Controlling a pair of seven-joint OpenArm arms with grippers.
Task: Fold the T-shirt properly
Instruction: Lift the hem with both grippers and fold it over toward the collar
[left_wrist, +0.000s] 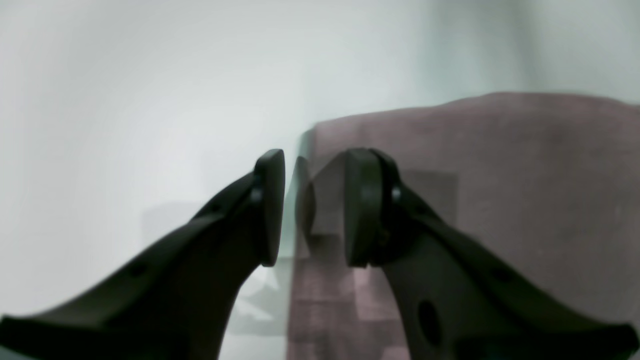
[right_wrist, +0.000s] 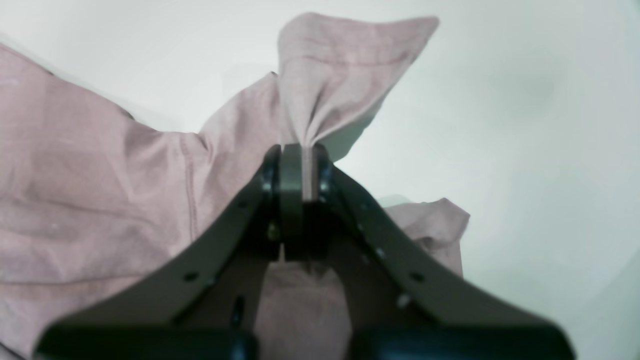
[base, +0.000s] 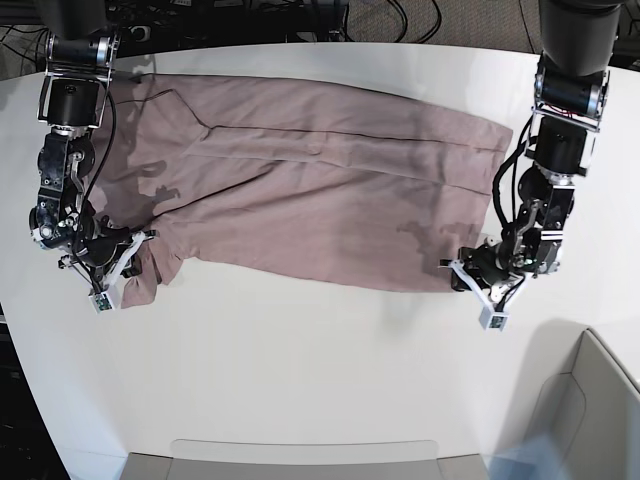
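A: Nearest the lens: black fingers of the right gripper (right_wrist: 302, 172), pressed together on a bunched fold of the pink T-shirt (right_wrist: 90, 200), cloth fanning up past the tips.

B: And on the other wrist view?

A: Left gripper (left_wrist: 310, 205), fingers apart, nothing between them. Hovering right at the edge of the shirt, one finger over bare white table (left_wrist: 125, 100), the other over pink fabric.

B: Position of the shirt overall?

A: Spread across the table (base: 320, 380) in the base view, long axis running side to side, mostly flat with shallow wrinkles. One end crumpled under the right gripper (base: 105, 268) at that view's left; other end lying smooth beside the left gripper (base: 482, 283) at the view's right.

B: Key relation for the coming move?

A: Both arms stationed at opposite ends of the long axis, along the near edge. Right arm already clamped on its corner; left arm just beside its corner, not gripping. Probably a re-grasp needed on the left side before any fold across the length. Risk: pinching only a single layer, or dragging the cloth askew.
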